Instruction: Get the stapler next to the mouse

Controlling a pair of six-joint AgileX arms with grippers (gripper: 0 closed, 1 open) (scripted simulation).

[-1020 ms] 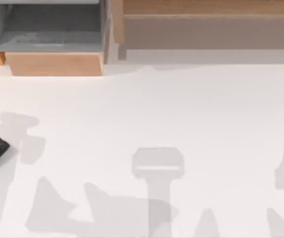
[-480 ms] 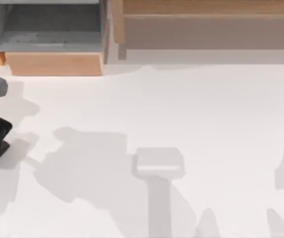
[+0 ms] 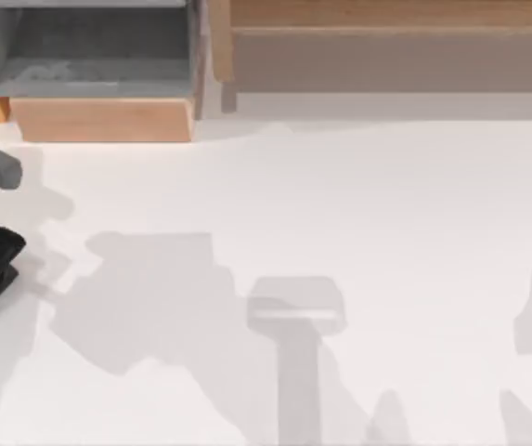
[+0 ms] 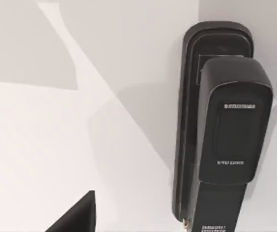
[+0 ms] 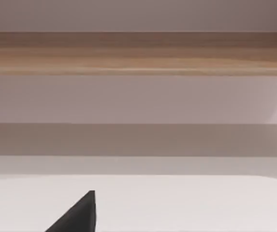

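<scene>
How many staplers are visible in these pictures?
1: a black stapler lying on the white table below the left wrist camera. Others may lie outside the views.

Stapler (image 4: 223,130): black, long and narrow, closed, lay flat on the white table; small pale lettering on its top arm; lengthwise along twelve-to-six o'clock.

One stapler (image 4: 223,130), one grey drawer unit (image 3: 94,51), one wooden shelf (image 3: 386,19).

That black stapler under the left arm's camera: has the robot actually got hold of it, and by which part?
No. The stapler lies on the white table below the left wrist camera, with no finger visibly touching it.
</scene>
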